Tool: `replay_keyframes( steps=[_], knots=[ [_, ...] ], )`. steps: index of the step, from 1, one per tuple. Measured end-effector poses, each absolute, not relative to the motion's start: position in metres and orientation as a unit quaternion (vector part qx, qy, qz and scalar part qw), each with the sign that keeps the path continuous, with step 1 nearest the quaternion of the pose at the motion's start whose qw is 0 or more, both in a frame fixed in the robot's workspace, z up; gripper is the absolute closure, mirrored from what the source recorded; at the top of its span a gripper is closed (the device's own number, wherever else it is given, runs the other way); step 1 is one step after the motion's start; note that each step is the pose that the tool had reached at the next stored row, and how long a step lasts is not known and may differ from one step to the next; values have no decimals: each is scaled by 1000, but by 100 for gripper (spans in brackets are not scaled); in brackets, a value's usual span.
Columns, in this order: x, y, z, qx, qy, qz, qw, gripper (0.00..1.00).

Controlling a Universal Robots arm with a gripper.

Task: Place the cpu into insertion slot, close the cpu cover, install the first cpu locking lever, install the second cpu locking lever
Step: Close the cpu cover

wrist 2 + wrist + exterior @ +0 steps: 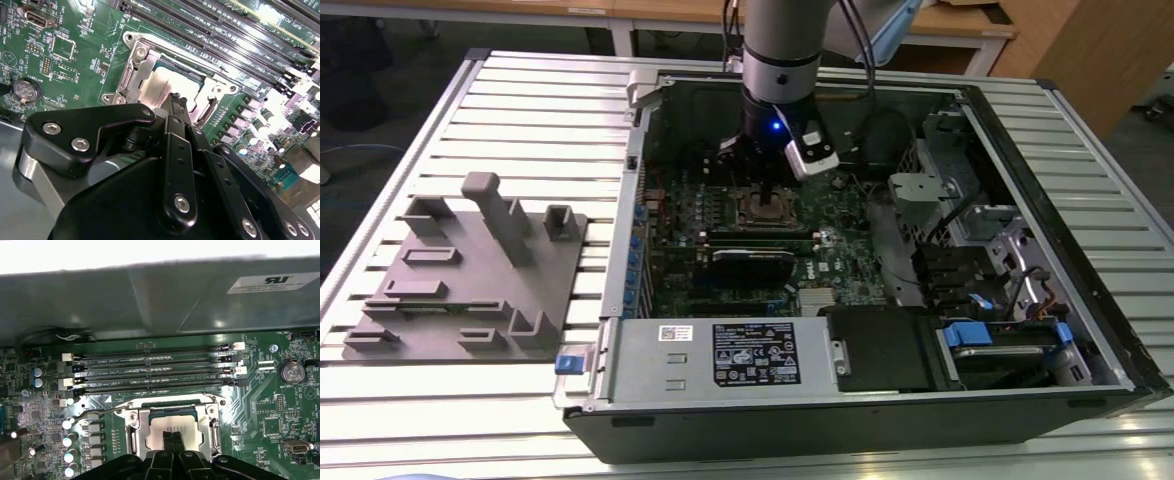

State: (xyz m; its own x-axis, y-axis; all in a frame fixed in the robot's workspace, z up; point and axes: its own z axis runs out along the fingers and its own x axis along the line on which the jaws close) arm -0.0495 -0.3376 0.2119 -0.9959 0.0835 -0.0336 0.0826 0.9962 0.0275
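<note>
Silver-grey square cpu [155, 435] sits flat in the insertion slot [781, 212] — the thin silver cpu cover [131, 432] lies around it, framing its face.

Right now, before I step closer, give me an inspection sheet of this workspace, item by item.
Surface: slatted metal table carrying an open computer case.
Job's things: the cpu lies in the insertion slot; the cpu cover lies flat around it; whether the levers are latched is unclear.
Clutter: grey fixture tray on the exterior view's left.
Grippers: gripper shut, over the cpu face; contact unclear.
Cables: dark cables along the arm; wire bundle inside the case.
Surroundings: wooden desks beyond the table.
</note>
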Motion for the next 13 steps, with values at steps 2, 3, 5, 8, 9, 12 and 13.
replay_keyframes(
  steps=[2,3,5,8,9,12,13],
  knots=[
    [-50,-338,212,42,999,13,18,89],
    [-50,-338,212,42,999,13,18,89],
    [-50,-338,212,42,999,13,18,89],
    [-50,-338,211,42,999,13,18,89],
    [-50,-338,211,42,999,13,18,89],
    [-50,-338,211,42,999,13,18,89],
    [-50,-338,210,42,999,13,18,89]
  ],
)
